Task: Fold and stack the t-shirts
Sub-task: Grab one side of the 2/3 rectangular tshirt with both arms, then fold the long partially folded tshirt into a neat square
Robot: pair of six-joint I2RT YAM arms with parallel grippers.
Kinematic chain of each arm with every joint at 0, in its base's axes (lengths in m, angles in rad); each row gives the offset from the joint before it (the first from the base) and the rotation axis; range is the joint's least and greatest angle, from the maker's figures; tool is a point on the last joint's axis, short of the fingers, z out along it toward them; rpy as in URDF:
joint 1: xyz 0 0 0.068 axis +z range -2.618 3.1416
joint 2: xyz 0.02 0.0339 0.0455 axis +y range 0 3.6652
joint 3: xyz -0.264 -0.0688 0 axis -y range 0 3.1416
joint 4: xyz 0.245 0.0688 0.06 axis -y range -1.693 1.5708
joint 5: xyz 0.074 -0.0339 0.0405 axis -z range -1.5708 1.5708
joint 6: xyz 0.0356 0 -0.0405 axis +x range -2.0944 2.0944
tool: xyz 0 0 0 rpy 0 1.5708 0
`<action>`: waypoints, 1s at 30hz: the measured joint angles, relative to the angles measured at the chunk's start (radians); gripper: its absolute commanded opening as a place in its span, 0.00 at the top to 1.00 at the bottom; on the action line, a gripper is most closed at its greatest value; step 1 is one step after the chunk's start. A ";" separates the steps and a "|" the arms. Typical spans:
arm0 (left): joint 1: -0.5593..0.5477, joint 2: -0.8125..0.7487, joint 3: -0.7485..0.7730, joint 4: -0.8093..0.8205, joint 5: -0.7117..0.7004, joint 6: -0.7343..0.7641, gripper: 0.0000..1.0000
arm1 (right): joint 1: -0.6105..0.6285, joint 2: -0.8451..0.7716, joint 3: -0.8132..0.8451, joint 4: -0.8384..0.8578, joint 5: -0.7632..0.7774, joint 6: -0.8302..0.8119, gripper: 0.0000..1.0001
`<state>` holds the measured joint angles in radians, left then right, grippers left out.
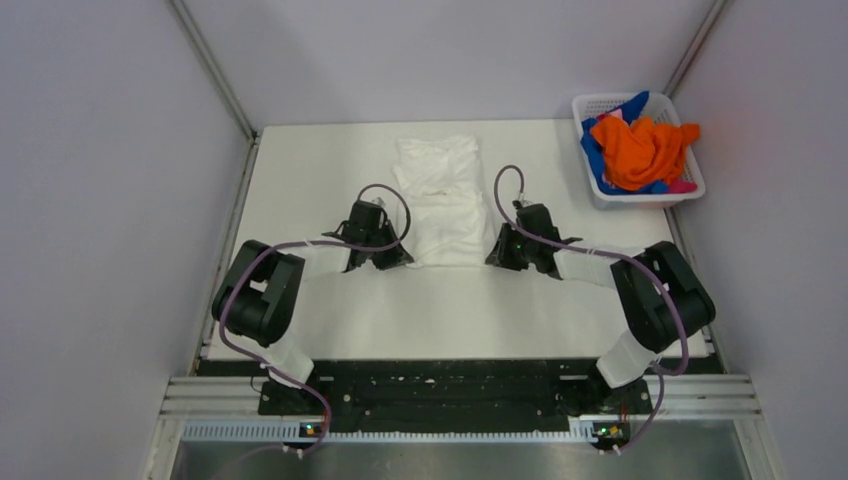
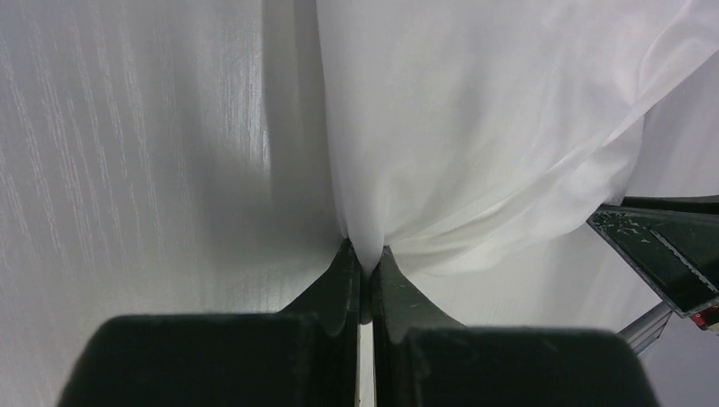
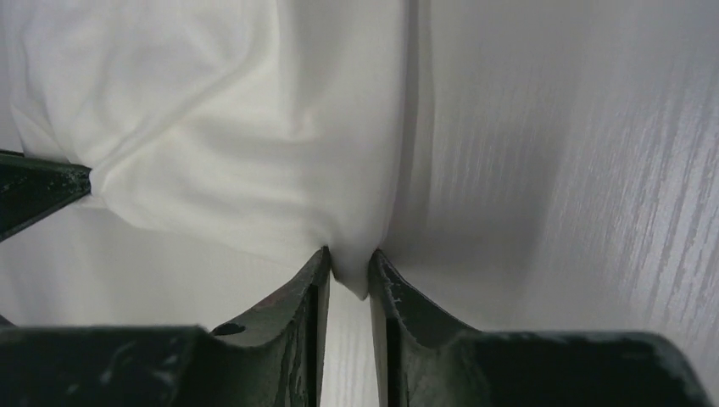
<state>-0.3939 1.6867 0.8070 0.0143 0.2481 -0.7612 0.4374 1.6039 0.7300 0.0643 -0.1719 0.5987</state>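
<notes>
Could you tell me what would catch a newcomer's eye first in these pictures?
A white t-shirt lies folded mid-table, with the left end effector pinched shut on one near corner and the right end effector straddling the other, its jaws apart. In the far right corner, a bright orange shirt tops the clothes heaped in a white basket.

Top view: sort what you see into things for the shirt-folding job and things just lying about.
For the job: white t-shirt, orange t-shirt, blue t-shirt, pink t-shirt, basket, table.
Just lying about: nothing.
</notes>
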 measured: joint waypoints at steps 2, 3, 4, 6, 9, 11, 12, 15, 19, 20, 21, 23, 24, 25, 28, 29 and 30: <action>-0.001 -0.001 0.000 0.000 -0.002 0.000 1.00 | 0.000 0.013 -0.008 0.018 -0.010 0.007 1.00; -0.002 -0.001 -0.001 0.000 -0.002 0.000 1.00 | 0.000 0.014 -0.013 0.023 -0.015 0.005 1.00; -0.002 -0.003 -0.002 0.000 -0.003 0.000 1.00 | 0.000 0.014 -0.023 0.028 -0.023 0.013 1.00; -0.003 -0.014 -0.010 -0.005 -0.003 0.002 1.00 | 0.000 0.000 -0.044 0.044 -0.038 0.017 1.00; -0.014 -0.076 -0.058 -0.046 -0.019 0.008 1.00 | 0.000 -0.074 -0.112 0.033 -0.071 0.024 1.00; -0.027 -0.155 -0.112 -0.098 -0.027 0.015 1.00 | 0.006 -0.162 -0.165 -0.005 -0.101 0.027 1.00; -0.035 -0.215 -0.150 -0.135 -0.029 0.020 1.00 | 0.012 -0.210 -0.189 -0.027 -0.117 0.027 1.00; -0.052 -0.382 -0.212 -0.250 -0.025 0.031 1.00 | 0.040 -0.356 -0.236 -0.105 -0.169 0.023 1.00; -0.055 -0.630 -0.232 -0.409 -0.007 0.034 1.00 | 0.090 -0.579 -0.256 -0.205 -0.261 0.019 1.00; -0.056 -0.675 -0.232 -0.430 0.001 0.034 1.00 | 0.093 -0.625 -0.256 -0.214 -0.281 0.020 1.00; -0.057 -0.721 -0.232 -0.449 0.007 0.033 1.00 | 0.096 -0.671 -0.256 -0.218 -0.299 0.022 1.00; -0.060 -0.798 -0.227 -0.482 0.022 0.030 1.00 | 0.097 -0.746 -0.254 -0.222 -0.318 0.024 1.00; -0.060 -0.827 -0.219 -0.498 0.024 0.029 1.00 | 0.097 -0.768 -0.248 -0.224 -0.324 0.024 1.00; -0.061 -0.843 -0.212 -0.504 0.024 0.030 1.00 | 0.097 -0.776 -0.235 -0.227 -0.328 0.023 1.00; -0.060 -0.851 -0.193 -0.484 0.003 0.031 1.00 | 0.097 -0.750 -0.176 -0.217 -0.317 0.014 1.00; -0.060 -0.840 -0.182 -0.482 -0.008 0.032 1.00 | 0.096 -0.734 -0.161 -0.209 -0.308 0.013 1.00; -0.059 -0.816 -0.161 -0.486 -0.023 0.035 1.00 | 0.090 -0.710 -0.142 -0.198 -0.298 0.012 1.00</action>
<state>-0.4530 0.8707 0.6460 -0.4713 0.2256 -0.7265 0.5270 0.8936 0.5884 -0.1333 -0.4702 0.6109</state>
